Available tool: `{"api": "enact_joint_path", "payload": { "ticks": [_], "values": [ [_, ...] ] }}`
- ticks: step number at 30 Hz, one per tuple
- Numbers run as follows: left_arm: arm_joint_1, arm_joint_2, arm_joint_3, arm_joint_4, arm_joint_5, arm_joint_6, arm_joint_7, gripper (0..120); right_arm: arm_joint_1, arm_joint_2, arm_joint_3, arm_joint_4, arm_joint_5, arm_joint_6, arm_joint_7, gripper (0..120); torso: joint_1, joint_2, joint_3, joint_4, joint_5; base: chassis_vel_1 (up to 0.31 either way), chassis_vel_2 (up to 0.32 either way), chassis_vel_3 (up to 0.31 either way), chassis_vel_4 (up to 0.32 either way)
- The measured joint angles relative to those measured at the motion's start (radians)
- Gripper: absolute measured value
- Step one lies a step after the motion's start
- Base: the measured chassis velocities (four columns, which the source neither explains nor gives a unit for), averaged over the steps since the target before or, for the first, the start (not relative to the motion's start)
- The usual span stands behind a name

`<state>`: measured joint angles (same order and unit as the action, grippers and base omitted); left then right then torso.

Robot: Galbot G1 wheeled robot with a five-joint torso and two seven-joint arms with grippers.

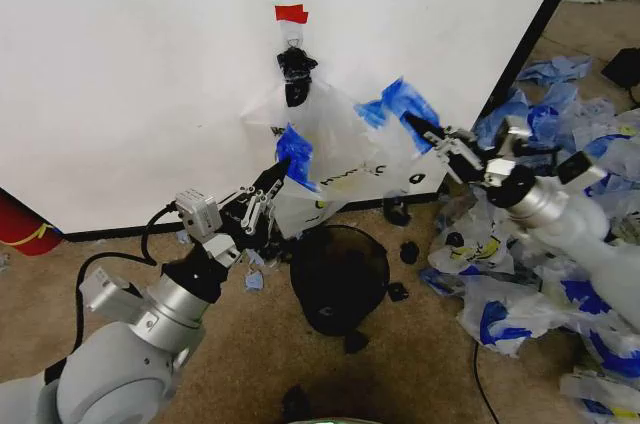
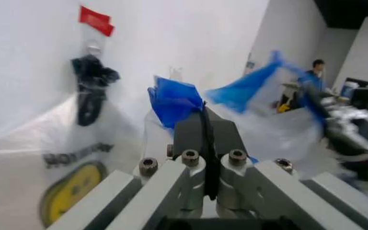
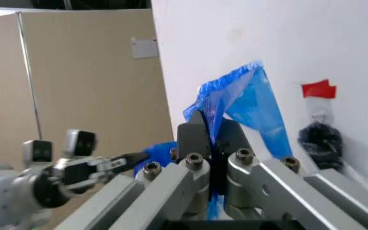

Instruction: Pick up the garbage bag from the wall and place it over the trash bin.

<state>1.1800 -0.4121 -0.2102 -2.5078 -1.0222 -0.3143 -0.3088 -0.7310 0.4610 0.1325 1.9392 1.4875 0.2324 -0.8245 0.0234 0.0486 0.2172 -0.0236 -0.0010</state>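
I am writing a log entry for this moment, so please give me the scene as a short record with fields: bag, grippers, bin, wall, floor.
bag: garbage bag hangs on the wall, both blue handle loops pulled apart
left gripper: shut on one blue loop
right gripper: shut on the other blue loop
bin: trash bin on the floor below the bag
wall: white, red tape above the bag
floor: pile of blue bags at the robot's right

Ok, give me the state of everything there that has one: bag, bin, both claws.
Garbage bag: hanging on the wall, mouth spread, a blue handle in each claw.
Trash bin: on the floor below the bag, uncovered.
Left claw: shut on the left handle.
Right claw: shut on the right handle.
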Motion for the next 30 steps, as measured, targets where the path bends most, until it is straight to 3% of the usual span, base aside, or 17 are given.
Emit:
{"api": "enact_joint_path", "payload": {
  "ticks": [7,19,22,27,30],
  "values": [
    [0.035,0.049,-0.083,0.001,-0.069,0.020,-0.037,0,-0.085,-0.025,0.061,0.038,0.003,-0.002,0.000,0,0.000,0.000,0.000,0.0001,0.0001,0.000,0.000,0.000,0.000],
    [0.093,0.054,-0.126,0.005,-0.149,0.050,-0.115,0,-0.082,-0.023,0.044,0.032,0.006,-0.001,0.027,0,0.000,0.000,0.000,-0.0001,0.0000,0.000,0.000,0.000,0.000],
    [0.152,0.038,-0.146,0.006,-0.128,0.052,-0.120,0,-0.083,-0.011,0.022,0.031,-0.010,0.000,0.034,0,0.000,0.000,0.000,0.0001,-0.0001,0.000,0.000,0.000,0.000],
    [0.180,0.006,-0.101,0.006,-0.044,0.037,-0.108,0,-0.095,0.028,-0.041,0.024,-0.050,0.008,0.039,0,0.000,0.000,0.000,-0.0002,0.0000,0.000,0.000,0.000,0.000],
    [0.212,-0.026,-0.069,0.007,0.017,0.022,-0.082,0,-0.083,0.091,-0.112,-0.010,-0.090,0.016,0.048,0,0.000,0.000,0.000,0.0000,0.0000,0.000,0.000,0.000,0.000]
  ]
}}
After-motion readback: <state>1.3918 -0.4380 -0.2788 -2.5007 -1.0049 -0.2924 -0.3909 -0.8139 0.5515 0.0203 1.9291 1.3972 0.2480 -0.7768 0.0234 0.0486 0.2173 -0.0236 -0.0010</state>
